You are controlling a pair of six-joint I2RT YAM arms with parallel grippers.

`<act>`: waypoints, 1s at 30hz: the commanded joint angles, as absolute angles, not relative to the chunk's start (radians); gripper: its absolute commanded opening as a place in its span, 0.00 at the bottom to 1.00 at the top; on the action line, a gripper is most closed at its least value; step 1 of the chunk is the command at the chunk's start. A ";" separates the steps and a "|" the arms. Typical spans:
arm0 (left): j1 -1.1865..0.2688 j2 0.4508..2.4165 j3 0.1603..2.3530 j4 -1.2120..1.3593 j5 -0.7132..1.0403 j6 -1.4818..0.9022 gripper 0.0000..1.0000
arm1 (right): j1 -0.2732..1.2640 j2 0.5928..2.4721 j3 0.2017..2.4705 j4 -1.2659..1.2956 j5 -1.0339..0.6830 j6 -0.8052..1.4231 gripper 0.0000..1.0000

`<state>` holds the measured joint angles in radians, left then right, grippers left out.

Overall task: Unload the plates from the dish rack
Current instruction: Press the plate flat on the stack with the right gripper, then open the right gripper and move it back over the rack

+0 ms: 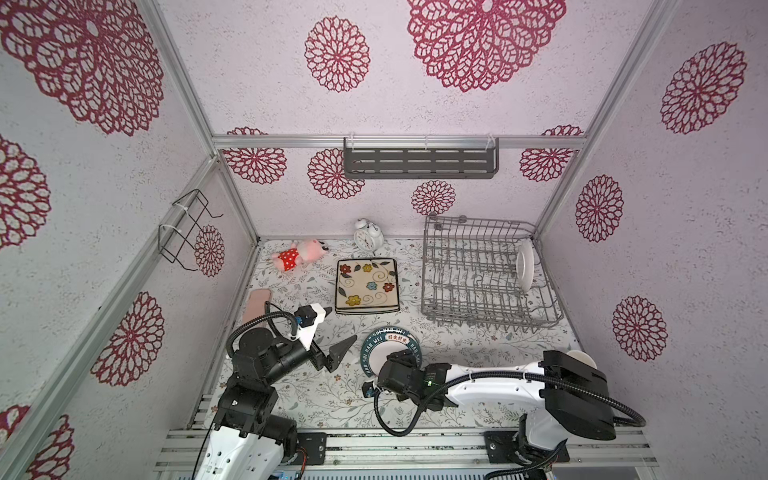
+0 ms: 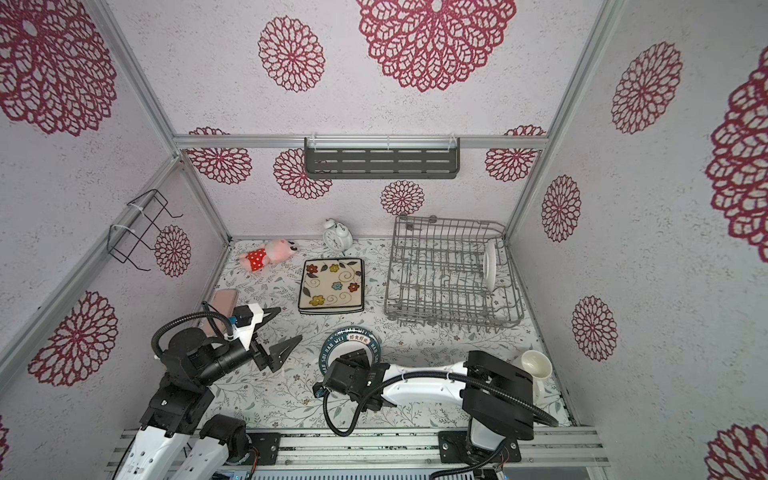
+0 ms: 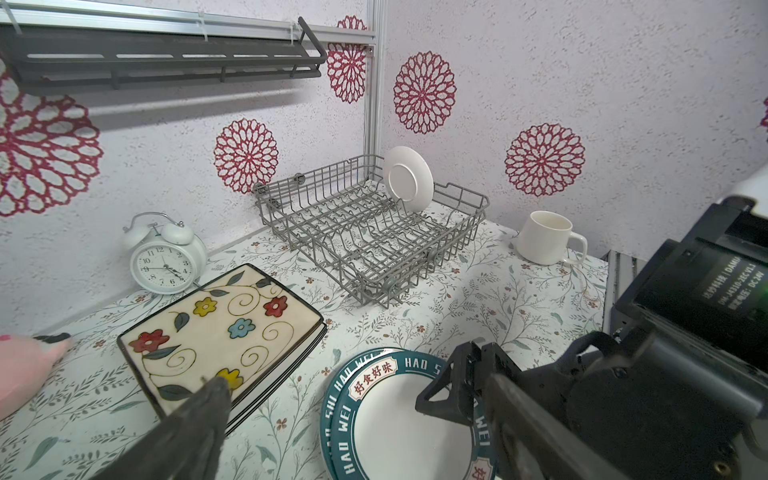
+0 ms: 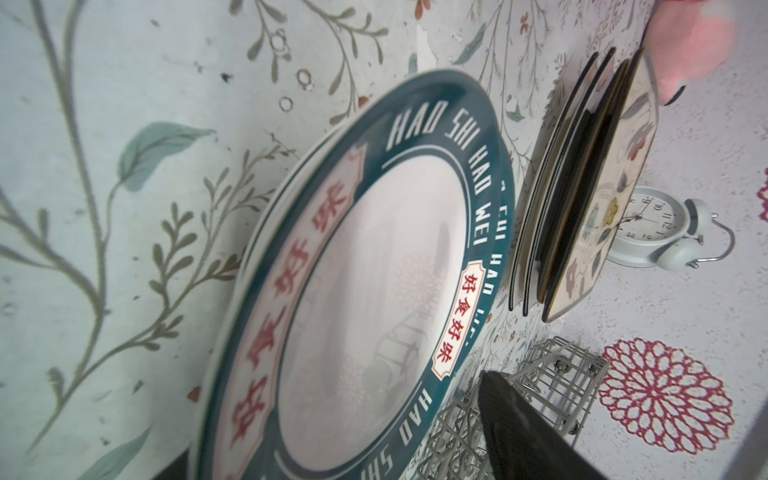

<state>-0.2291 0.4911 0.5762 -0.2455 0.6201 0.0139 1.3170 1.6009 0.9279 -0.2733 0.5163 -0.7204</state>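
Teal-rimmed plates (image 1: 376,353) flat (white plate (image 1: 524,266) upright, edgewise)

Teal-rimmed plates (image 4: 374,270) beside square stack (image 4: 582,187)

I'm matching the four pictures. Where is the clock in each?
Top view: clock upper centre, by the back wall.
Top view: clock upper centre too.
Left wrist: clock just behind the flower plate.
Right wrist: clock past the flower plate, seen sideways.
Landmark: the flower plate beside it, everywhere.
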 commanded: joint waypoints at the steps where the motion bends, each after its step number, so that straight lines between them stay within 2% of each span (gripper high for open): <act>1: -0.225 0.494 0.567 -0.231 0.637 0.019 0.97 | 1.306 1.559 0.957 -0.355 0.472 -0.693 0.78; 30: -0.227 0.486 0.565 -0.229 0.635 0.020 0.97 | 1.284 1.562 1.031 -0.492 0.488 -0.687 0.82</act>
<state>-0.2291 0.4911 0.5762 -0.2455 0.6205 0.0135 1.2900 1.6001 1.0069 -0.4622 0.4828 -0.7124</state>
